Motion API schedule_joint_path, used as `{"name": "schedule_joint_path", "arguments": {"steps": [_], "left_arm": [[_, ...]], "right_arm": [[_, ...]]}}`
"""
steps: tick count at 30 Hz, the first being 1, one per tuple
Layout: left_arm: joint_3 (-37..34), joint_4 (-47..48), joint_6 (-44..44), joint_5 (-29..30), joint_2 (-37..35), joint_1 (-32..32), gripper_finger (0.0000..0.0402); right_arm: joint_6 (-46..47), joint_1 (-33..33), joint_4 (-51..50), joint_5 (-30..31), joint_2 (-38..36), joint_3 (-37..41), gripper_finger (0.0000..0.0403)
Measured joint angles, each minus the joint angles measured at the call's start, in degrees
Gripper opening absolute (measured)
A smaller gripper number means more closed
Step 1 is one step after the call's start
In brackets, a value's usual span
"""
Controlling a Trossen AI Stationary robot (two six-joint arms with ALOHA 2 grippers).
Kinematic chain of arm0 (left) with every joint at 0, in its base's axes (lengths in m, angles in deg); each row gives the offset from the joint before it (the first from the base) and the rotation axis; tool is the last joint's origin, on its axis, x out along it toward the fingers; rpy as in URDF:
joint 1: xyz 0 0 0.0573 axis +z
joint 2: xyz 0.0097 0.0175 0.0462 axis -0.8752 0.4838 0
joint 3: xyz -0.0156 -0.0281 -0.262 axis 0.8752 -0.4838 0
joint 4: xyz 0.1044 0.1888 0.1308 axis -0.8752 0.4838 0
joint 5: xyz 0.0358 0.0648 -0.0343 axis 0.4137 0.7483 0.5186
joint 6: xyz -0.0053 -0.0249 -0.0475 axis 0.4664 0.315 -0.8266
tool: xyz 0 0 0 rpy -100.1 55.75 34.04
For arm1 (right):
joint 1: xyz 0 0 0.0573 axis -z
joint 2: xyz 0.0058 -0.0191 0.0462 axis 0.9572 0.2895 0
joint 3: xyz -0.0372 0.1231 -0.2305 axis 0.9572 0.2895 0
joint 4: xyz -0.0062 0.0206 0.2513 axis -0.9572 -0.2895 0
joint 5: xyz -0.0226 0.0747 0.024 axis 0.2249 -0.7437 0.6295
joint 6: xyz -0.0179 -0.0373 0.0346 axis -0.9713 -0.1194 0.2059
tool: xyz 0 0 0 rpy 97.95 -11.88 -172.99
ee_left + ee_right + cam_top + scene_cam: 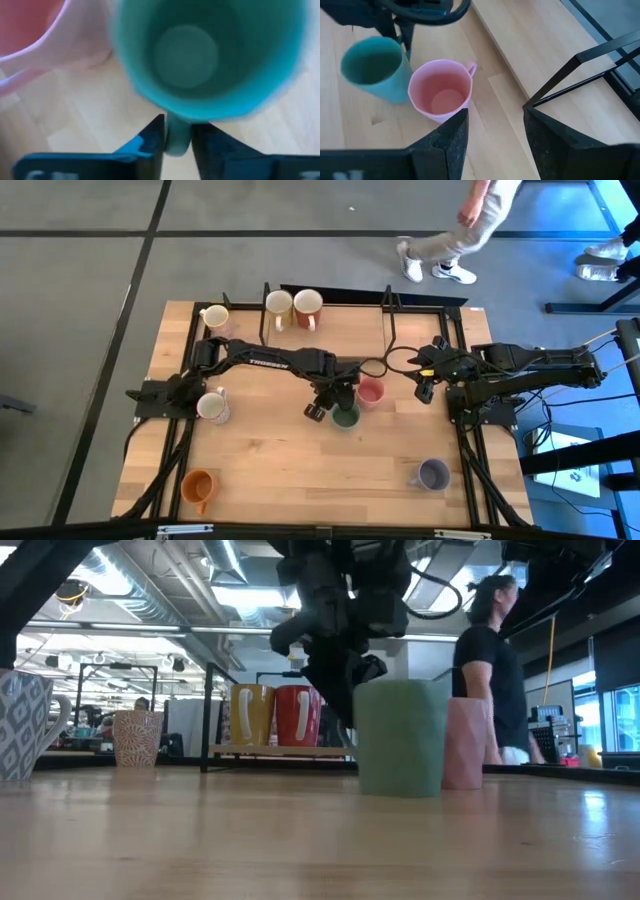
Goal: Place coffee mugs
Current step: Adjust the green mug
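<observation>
The left gripper [177,137] is clamped on the green mug's [345,417] handle, just beside the pink mug [371,391]. Bare table [290,470] lies around the green mug's other sides. The right gripper [495,125], fingers apart, hovers near the pink mug.

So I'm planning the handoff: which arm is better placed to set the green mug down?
Left. The left gripper is already clamped on the green mug's handle, while the right gripper waits open, apart.

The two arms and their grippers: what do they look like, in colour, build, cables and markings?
Both arms are black, jointed and boxy. The left arm carries white lettering along its link, too small to read. Black cables loop above the table between the arms. The left gripper has flat dark fingers, one with a blue edge. The right gripper has broad, matt black fingers with a grainy surface.
</observation>
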Motion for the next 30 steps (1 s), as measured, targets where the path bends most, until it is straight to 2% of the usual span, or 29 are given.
{"name": "schedule_joint_path", "arguments": {"steps": [3,11,15,19,30], "left_arm": [[0.0,-0.06,-2.76,0.18,0.0,-0.46,0.0047],[0.0,1.82,-11.88,1.53,-0.64,-2.95,0.0047],[0.0,6.8,-18.11,1.95,-3.02,-4.91,0.0047],[0.0,7.67,-26.21,3.7,-6.37,-6.05,0.0047],[0.02,5.57,-53.22,18.39,-12.01,-0.96,0.0047]], "right_arm": [[0.0,0.0,0.0,0.0,0.0,0.0,0.0177],[-0.02,0.0,0.0,0.02,0.0,0.0,0.0177],[-0.19,0.0,-0.02,-0.01,0.01,0.0,0.0177],[-0.2,0.0,-0.02,0.04,0.01,-0.02,0.0177],[-0.22,0.0,-0.13,1.56,0.0,-0.02,0.0177]]}}
